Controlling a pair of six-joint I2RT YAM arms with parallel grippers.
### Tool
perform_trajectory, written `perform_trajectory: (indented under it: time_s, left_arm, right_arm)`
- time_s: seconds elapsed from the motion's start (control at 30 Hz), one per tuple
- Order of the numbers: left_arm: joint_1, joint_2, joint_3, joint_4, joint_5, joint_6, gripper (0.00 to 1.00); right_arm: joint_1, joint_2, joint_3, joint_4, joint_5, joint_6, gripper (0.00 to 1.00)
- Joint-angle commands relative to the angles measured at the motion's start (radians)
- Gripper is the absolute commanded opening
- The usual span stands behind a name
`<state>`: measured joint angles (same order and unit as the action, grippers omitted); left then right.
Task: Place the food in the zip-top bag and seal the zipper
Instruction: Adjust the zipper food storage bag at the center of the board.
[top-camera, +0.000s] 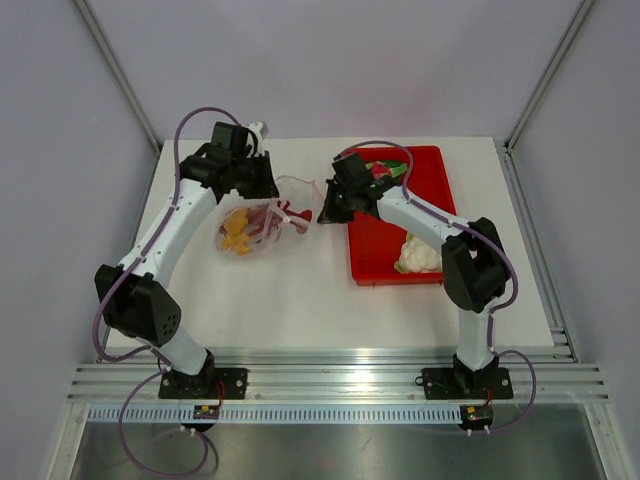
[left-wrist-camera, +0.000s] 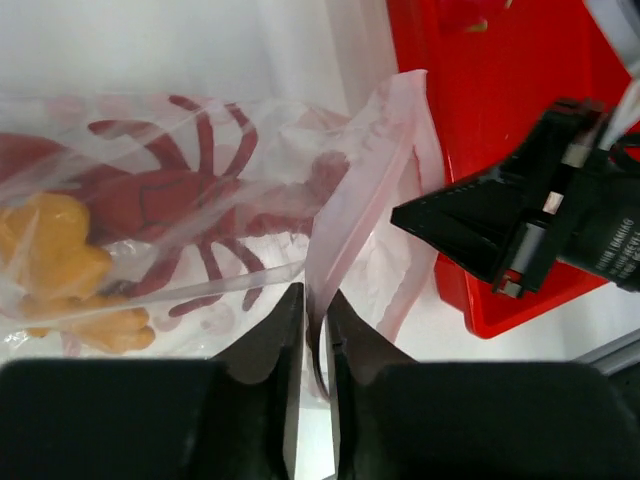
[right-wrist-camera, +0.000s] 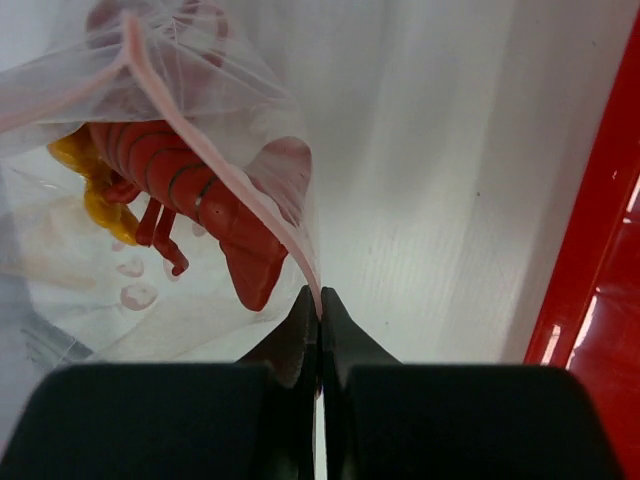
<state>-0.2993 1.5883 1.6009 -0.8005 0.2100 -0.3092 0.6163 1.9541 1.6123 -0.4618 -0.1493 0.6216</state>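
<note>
The clear zip-top bag (top-camera: 262, 225) lies on the white table between the arms. Inside it are a red crayfish-shaped piece (left-wrist-camera: 150, 205) with thin legs and an orange-yellow piece (left-wrist-camera: 55, 255); both also show in the right wrist view, red (right-wrist-camera: 180, 185) and yellow (right-wrist-camera: 95, 200). My left gripper (left-wrist-camera: 315, 312) is slightly open around the bag's pink zipper strip (left-wrist-camera: 365, 165) and sits at the bag's far edge (top-camera: 280, 196). My right gripper (right-wrist-camera: 320, 305) is shut on one end of the zipper (right-wrist-camera: 195, 125), at the bag's right side (top-camera: 323, 214). A white cauliflower piece (top-camera: 418, 255) lies in the red tray.
The red plastic tray (top-camera: 375, 255) stands right of the bag, close to my right gripper; a pink dragon fruit with green scales (top-camera: 383, 170) lies at its far end. The tray's edge shows in the left wrist view (left-wrist-camera: 470, 310) and the right wrist view (right-wrist-camera: 590, 220).
</note>
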Motion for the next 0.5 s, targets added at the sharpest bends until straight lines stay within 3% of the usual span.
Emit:
perform_trajectory:
  time_s: [0.0,0.07,0.1,0.47]
  left_arm:
    - [-0.055,-0.019,0.036,0.057,-0.041,0.033,0.28]
    - [-0.098,-0.021,0.047,0.053,-0.090,0.050,0.46]
    - [-0.112,-0.021,0.056,0.049,-0.112,0.058,0.48]
    - [-0.302,0.025,0.134,-0.048,-0.484,0.107,0.49]
  right_arm:
    - [-0.007,-0.040,-0.015,0.011,0.027,0.000,0.00]
    - [-0.007,-0.070,-0.026,0.017,0.028,0.003,0.00]
    - [-0.007,-0.083,-0.038,0.021,0.028,0.003,0.00]
    - [-0.006,-0.173,-0.077,0.077,-0.018,0.027,0.00]
